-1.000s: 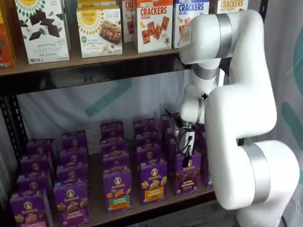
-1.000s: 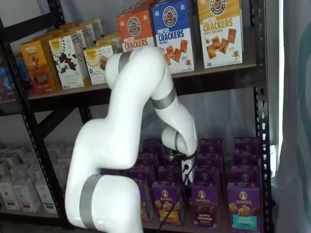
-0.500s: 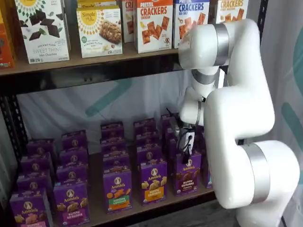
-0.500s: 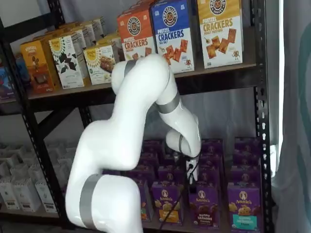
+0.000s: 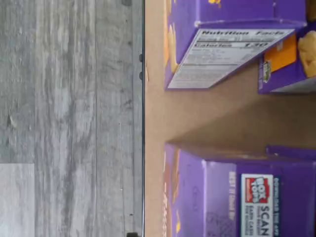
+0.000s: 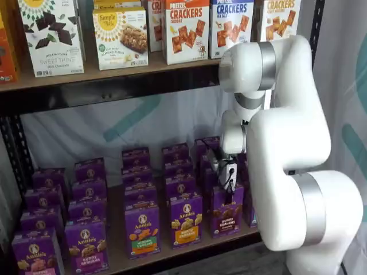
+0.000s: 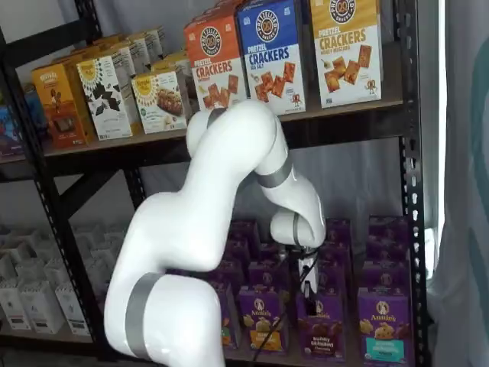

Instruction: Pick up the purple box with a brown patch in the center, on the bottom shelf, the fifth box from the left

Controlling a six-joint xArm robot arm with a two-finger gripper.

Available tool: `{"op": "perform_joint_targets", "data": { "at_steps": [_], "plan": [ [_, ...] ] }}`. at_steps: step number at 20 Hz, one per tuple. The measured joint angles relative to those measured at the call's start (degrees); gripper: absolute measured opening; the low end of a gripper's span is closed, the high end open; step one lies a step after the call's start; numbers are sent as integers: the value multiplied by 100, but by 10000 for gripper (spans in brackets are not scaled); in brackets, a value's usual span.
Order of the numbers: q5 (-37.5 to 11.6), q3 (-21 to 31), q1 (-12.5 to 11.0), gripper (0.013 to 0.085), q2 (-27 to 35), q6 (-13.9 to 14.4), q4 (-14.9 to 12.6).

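Observation:
The purple box with brown bunny cookies stands at the front of the bottom shelf; it also shows in a shelf view. My gripper is down at the box, and its black fingers show with no plain gap and no box in them. My white arm hides part of the cartons behind the box. In the wrist view I see the brown shelf board and the tops of purple cartons; I cannot tell which one is the target.
To the box's left stand a purple carton with a yellow band and one with a green band. A teal-banded carton stands to its right. Cracker boxes fill the upper shelf. A black rack post stands at the right.
My arm has swung a little to the right and the gripper has come down lower at the purple box. The boxes have not moved.

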Motion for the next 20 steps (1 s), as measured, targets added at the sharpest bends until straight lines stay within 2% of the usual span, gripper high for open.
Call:
{"op": "perform_joint_targets", "data": {
  "at_steps": [4,6,7,8,10,11,12,13,16,17,18,20],
  "plan": [
    [123,-115,-24,850,97,56,-86],
    [124,-132,-31,850,120,7,-40],
    [122,-138,-33,810,129,-26,-5],
    [109,-139,-33,810,134,-59,30],
    [51,-127,-29,730,143,-118,98],
    [42,-126,-24,730,147,-124,110],
    [42,-129,-18,690,153,-118,110],
    [47,-133,-11,690,158,-105,103],
    [49,-133,12,610,168,-73,91],
    [38,-126,22,610,171,-64,92],
    [32,-120,29,570,172,-54,90],
    [17,-106,39,570,173,-13,56]
  ]
}}
